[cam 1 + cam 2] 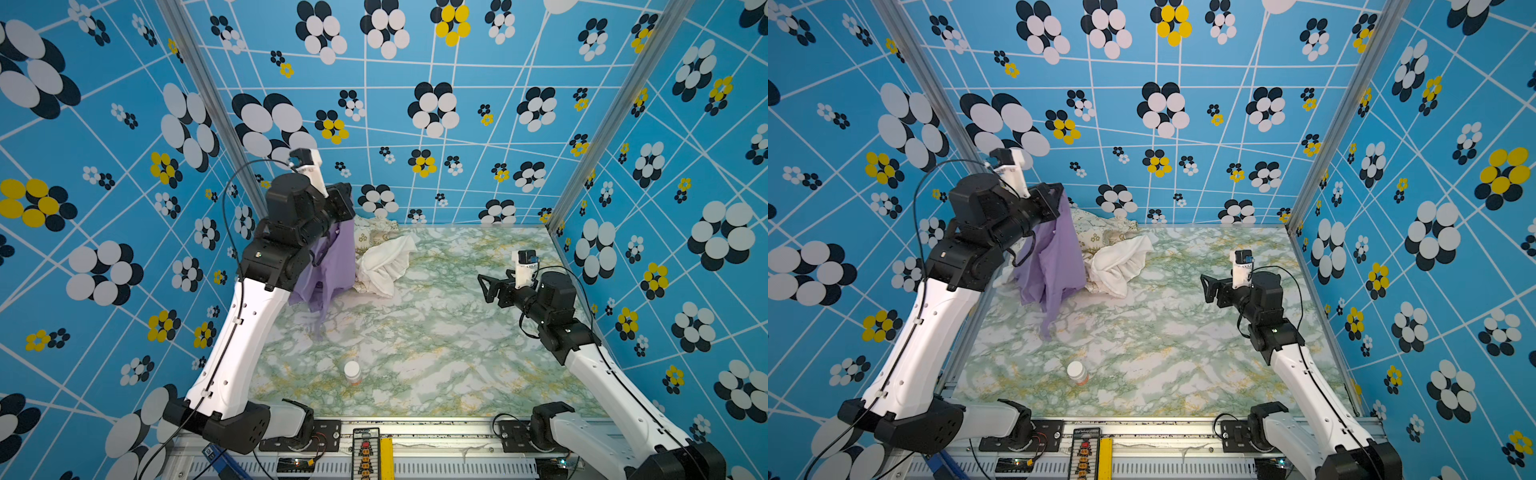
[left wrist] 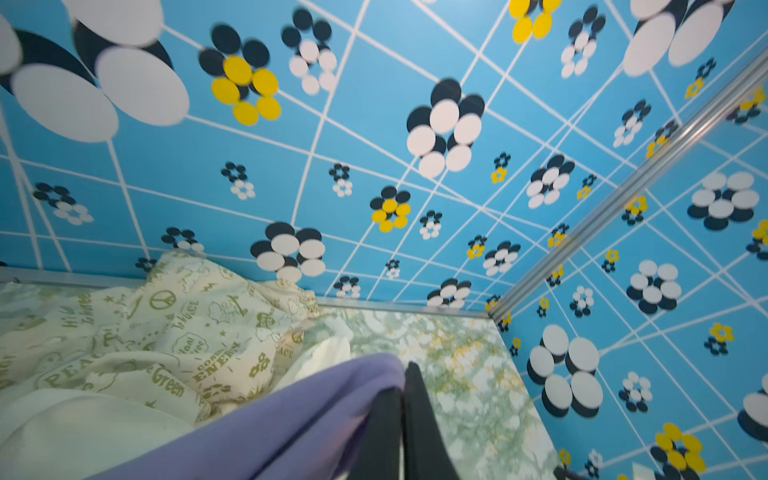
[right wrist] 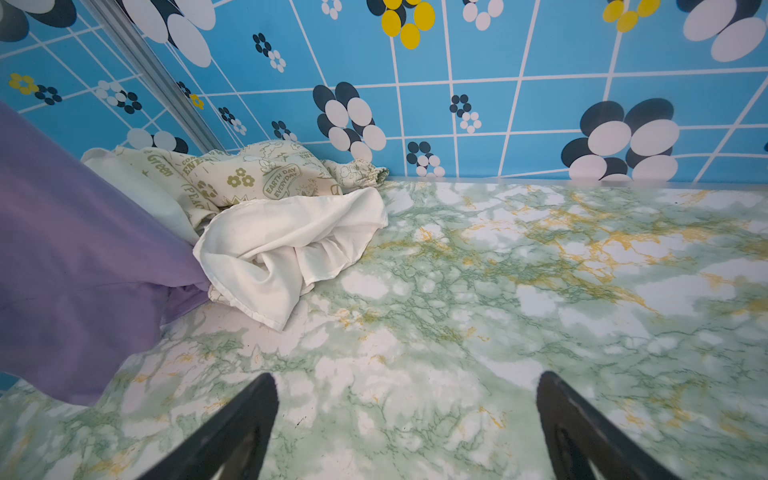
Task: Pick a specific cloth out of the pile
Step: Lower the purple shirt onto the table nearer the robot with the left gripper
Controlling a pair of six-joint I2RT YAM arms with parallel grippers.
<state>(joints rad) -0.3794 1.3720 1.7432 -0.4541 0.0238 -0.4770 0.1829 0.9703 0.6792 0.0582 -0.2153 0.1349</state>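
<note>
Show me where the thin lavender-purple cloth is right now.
In both top views the thin lavender-purple cloth hangs from the shut left gripper at the far left, beside the crumpled white cloth.

You are looking at a plain lavender-purple cloth [image 1: 332, 266]. At three o'clock from it a plain white cloth [image 1: 386, 262] is showing; at twelve o'clock of that, a cream cloth [image 1: 374, 230] is carrying olive-green doodle prints. The table [image 1: 436, 332] is showing green-and-yellow veined marble, the walls [image 1: 457, 104] blue with white lines and black, white, yellow flowers.
</note>
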